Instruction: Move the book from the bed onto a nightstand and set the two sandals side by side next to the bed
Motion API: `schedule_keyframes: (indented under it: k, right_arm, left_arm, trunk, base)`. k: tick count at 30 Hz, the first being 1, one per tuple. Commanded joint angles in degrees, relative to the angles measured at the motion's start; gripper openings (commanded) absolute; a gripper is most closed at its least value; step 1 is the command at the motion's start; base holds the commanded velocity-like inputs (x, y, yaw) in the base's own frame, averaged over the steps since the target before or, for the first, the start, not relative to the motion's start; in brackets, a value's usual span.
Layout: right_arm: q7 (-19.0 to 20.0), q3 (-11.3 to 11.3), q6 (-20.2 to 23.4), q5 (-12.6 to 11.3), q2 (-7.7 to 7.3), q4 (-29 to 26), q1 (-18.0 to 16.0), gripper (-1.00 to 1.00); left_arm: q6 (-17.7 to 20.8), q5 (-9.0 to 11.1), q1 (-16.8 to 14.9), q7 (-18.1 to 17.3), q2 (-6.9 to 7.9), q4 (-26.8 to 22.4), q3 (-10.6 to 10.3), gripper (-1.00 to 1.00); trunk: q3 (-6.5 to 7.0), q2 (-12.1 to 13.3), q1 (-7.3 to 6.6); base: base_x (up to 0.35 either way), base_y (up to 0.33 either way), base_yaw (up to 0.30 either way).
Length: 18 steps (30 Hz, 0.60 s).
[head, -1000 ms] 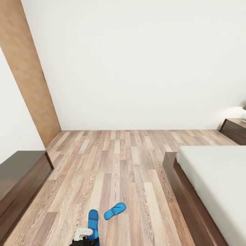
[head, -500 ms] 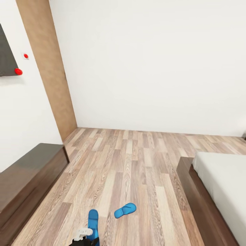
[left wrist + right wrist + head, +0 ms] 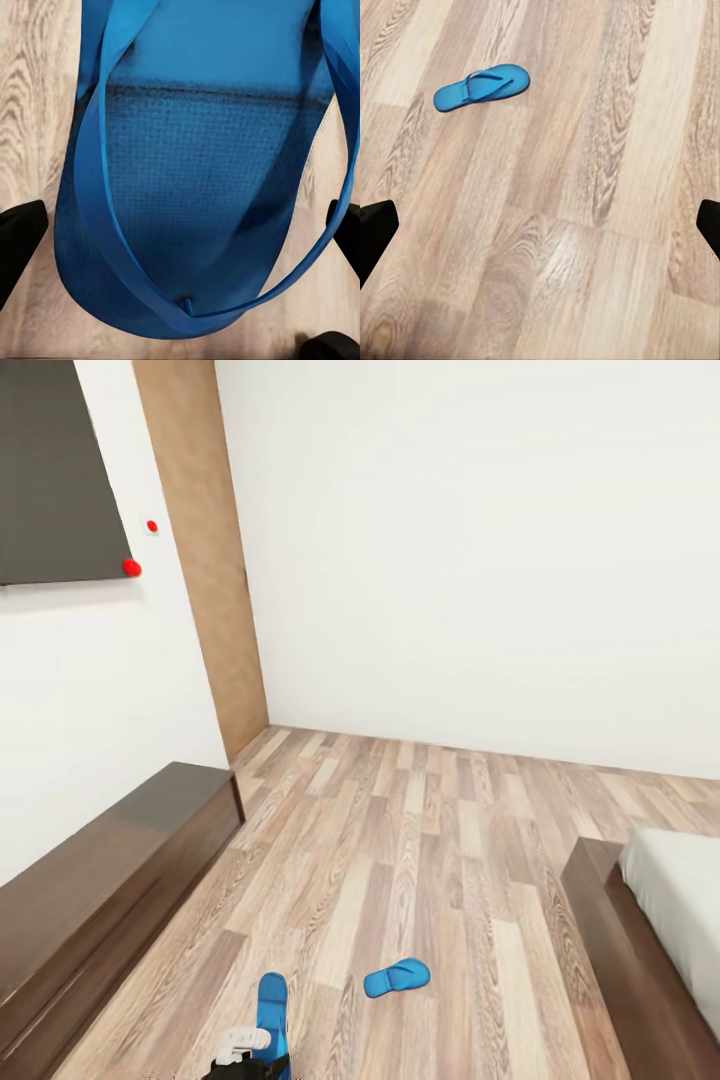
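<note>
Running along the left wall is a dark bench (image 3: pixel 95 890); beside it the left gripper (image 3: pixel 245 1050) holds one blue sandal (image 3: pixel 272 1010), fingers clamped on it. Another sandal (image 3: pixel 397 978) lies on the floor (image 3: pixel 440 840), short of the bed (image 3: pixel 640 930). Right gripper (image 3: pixel 540 225): fingers apart.

The floor (image 3: pixel 420 860) is wood planks with clear grain and a soft sheen; the long bench unit (image 3: pixel 90 890) is dark wood, glossy on top; the bed (image 3: pixel 610 930) has a dark-brown wooden frame and a matt pale-grey mattress (image 3: pixel 685 900); the held sandal (image 3: pixel 202 187) looks like blue rubber, its sole finely dotted, its straps smooth; the walls (image 3: pixel 480 540) are matt white.
</note>
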Motion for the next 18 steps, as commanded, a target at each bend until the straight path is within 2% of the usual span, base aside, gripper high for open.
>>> schedule_keyframes:
  k: [1, 5, 9, 12, 18]
  right_arm:
    - [0.4, 0.1, -0.1, -0.4, -0.49, 0.1, 0.0, 1.00]
    - [0.2, 0.3, -0.3, -0.4, -1.88, 3.2, 0.0, 1.00]
    - [0.1, 0.1, -4.1, -0.4, -2.14, 7.3, 0.0, 1.00]
    - [0.1, 0.2, -5.5, -0.4, -2.17, 7.9, 0.0, 1.00]
    - [0.1, 0.3, -5.9, -0.4, -2.18, 8.0, 0.0, 1.00]
  left_arm:
    - [-0.2, 0.4, 0.0, -0.1, 0.00, 0.0, -0.5, -1.00]
    - [-0.2, 0.4, -0.1, -0.1, 0.00, 0.0, -0.5, -1.00]
    - [-0.2, 0.4, 0.0, -0.1, 0.00, 0.0, -0.5, -1.00]
    - [-0.2, 0.4, 0.0, -0.1, 0.00, 0.0, -0.5, -1.00]
    - [-0.2, 0.4, 0.0, -0.1, -0.01, 0.0, -0.5, -1.00]
  trunk:
    - [-0.09, 0.0, -0.01]
    - [-0.23, 0.0, -0.01]
    - [-0.35, 0.0, -0.01]
    - [-0.39, 0.0, -0.01]
    - [-0.41, 0.0, -0.01]
  base:
    - [0.000, 0.000, 0.275]
    - [0.000, 0.000, 0.273]
    - [0.000, 0.000, 0.272]
    - [0.000, 0.000, 0.250]
    - [0.072, 0.000, 0.074]
